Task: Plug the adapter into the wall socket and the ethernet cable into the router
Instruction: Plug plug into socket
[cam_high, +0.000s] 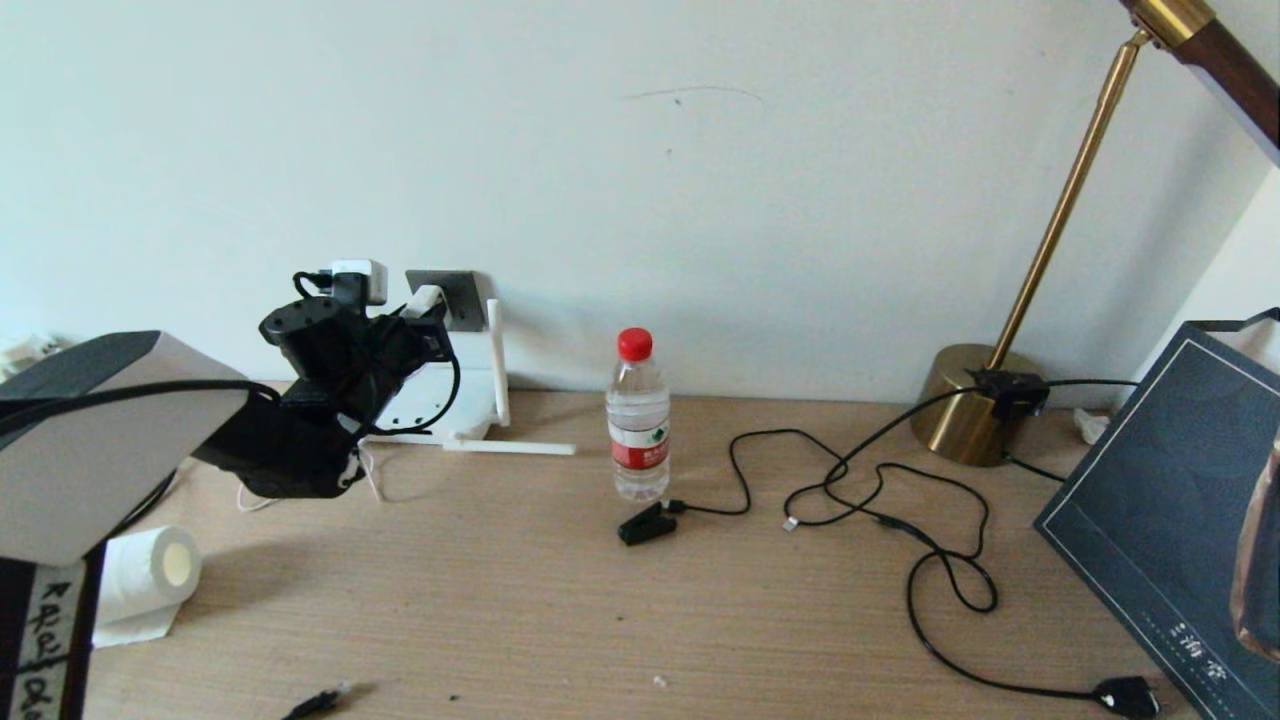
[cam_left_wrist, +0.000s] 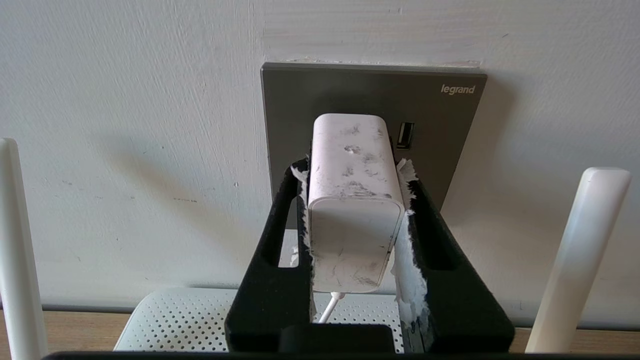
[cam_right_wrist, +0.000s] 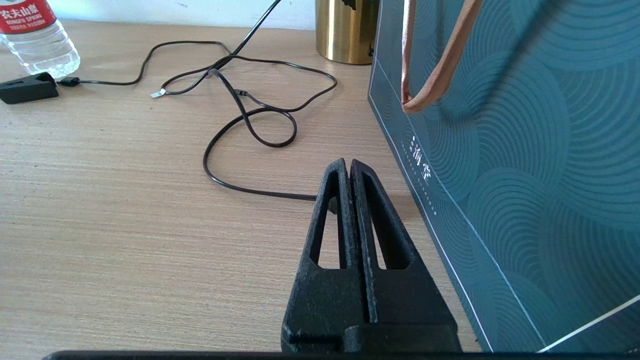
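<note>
The left gripper (cam_left_wrist: 352, 175) clamps the adapter (cam_left_wrist: 352, 200) against the wall socket (cam_left_wrist: 440, 130) at the desk's (cam_high: 520, 600) back-left edge, hiding its prongs. The router (cam_left_wrist: 175, 320) beneath shows two antennas here. The right gripper (cam_right_wrist: 348, 172) rests closed, empty.

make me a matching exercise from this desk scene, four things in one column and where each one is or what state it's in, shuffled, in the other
Things:
1. adapter
2. right gripper
3. water bottle
4. paper roll

Places or states:
A. standing upright on the desk with a red cap, near the middle
B. lying on its side at the desk's left edge
C. clamped between the fingers of the left gripper, up against the wall socket
D. shut and empty, low over the desk beside the dark blue bag

Pairs: 1-C, 2-D, 3-A, 4-B
</note>
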